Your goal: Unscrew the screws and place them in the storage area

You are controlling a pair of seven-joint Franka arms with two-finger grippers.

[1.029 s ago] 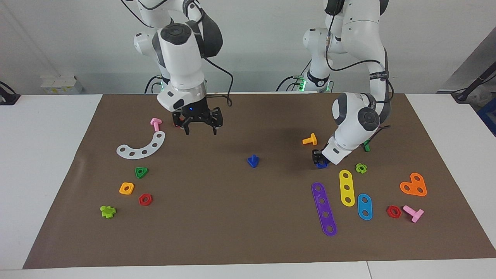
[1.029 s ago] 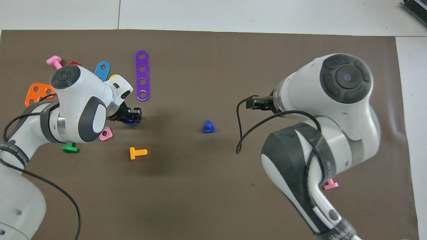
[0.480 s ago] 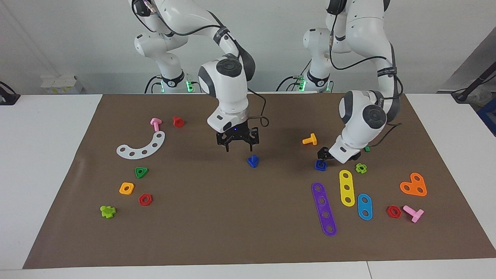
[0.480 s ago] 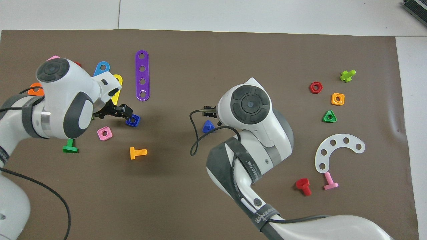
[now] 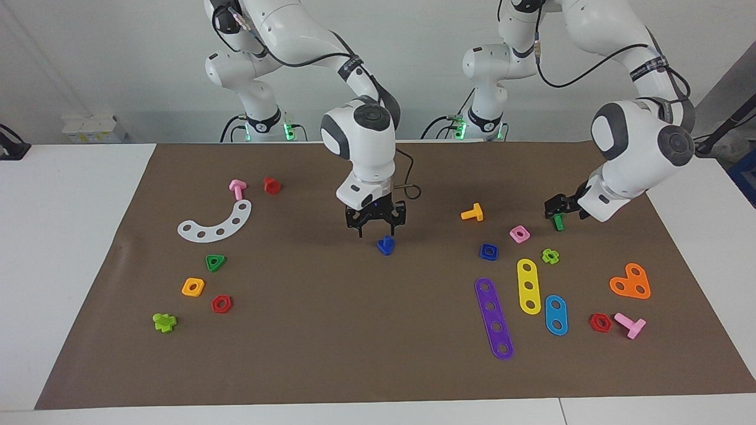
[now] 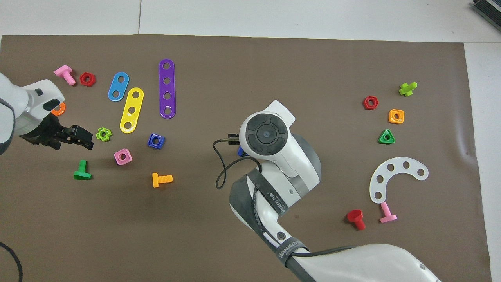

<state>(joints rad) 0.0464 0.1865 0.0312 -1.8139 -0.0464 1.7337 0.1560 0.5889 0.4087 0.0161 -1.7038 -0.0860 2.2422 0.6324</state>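
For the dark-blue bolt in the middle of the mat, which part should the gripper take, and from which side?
Probably the shank, from straight above. The dark-blue bolt rests on its flat triangular head with the short shank pointing up, and the right gripper hangs just over it, fingers apart.

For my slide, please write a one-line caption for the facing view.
Right hand open just above the blue bolt; left hand open near the green bolt.

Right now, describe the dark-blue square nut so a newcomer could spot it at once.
Start at the cluster of coloured strips toward the left arm's end of the brown mat. The dark-blue square nut lies flat just nearer the robots than the purple four-hole strip, beside a pink square nut. It is the only dark-blue square with a round hole.
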